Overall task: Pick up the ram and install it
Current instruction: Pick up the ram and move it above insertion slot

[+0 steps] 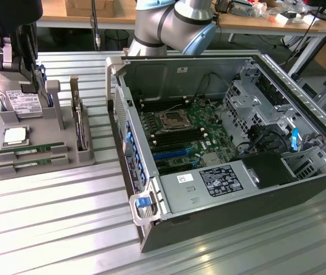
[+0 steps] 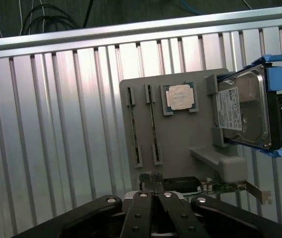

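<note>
Two rams, thin green sticks, stand on edge side by side in slots of a grey holder tray (image 1: 65, 123): one ram (image 1: 28, 151) (image 2: 135, 130) and its twin (image 1: 32, 163) (image 2: 153, 126). My gripper (image 2: 150, 178) hovers high over the tray, fingers pressed together with nothing between them, well clear of both sticks. In the exterior view the gripper (image 1: 26, 54) hangs as a dark body above the tray's far end. The open computer case (image 1: 151, 229) lies at the exterior view's right, its motherboard (image 1: 177, 129) showing dark memory slots around the processor socket.
The tray also carries a hard drive (image 1: 18, 97) (image 2: 245, 106) in a blue frame, a square silver processor (image 1: 15, 136) (image 2: 179, 96) and an upright card (image 1: 79, 123). All of it rests on a ribbed metal table (image 1: 48, 217). The case's walls stand taller than the tray.
</note>
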Controlling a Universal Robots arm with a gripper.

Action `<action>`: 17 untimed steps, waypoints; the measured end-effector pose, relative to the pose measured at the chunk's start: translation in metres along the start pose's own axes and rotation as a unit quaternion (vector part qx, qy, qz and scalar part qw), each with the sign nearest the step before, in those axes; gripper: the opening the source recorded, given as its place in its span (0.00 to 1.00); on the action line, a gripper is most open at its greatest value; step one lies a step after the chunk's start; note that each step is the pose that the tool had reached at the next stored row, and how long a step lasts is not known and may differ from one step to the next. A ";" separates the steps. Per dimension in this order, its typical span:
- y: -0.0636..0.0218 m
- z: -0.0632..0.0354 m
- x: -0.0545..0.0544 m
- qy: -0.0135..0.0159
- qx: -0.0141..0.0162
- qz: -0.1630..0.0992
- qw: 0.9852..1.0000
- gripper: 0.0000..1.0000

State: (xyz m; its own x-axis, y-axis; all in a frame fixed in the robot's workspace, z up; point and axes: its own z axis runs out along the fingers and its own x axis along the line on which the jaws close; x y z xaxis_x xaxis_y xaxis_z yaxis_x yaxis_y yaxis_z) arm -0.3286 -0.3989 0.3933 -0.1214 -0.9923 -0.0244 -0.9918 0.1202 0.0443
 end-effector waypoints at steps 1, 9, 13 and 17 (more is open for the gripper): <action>0.0000 0.0000 0.000 0.000 0.000 0.000 1.000 0.17; -0.0001 0.0026 0.000 0.000 0.000 0.000 1.000 0.30; -0.0002 0.0045 0.000 0.000 0.000 0.000 1.000 0.30; -0.0003 0.0066 0.000 0.000 0.000 0.000 1.000 0.30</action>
State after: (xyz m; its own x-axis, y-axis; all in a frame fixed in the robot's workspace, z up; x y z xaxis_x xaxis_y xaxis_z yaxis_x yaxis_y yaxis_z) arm -0.3286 -0.3990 0.3866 -0.1213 -0.9923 -0.0244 -0.9918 0.1202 0.0443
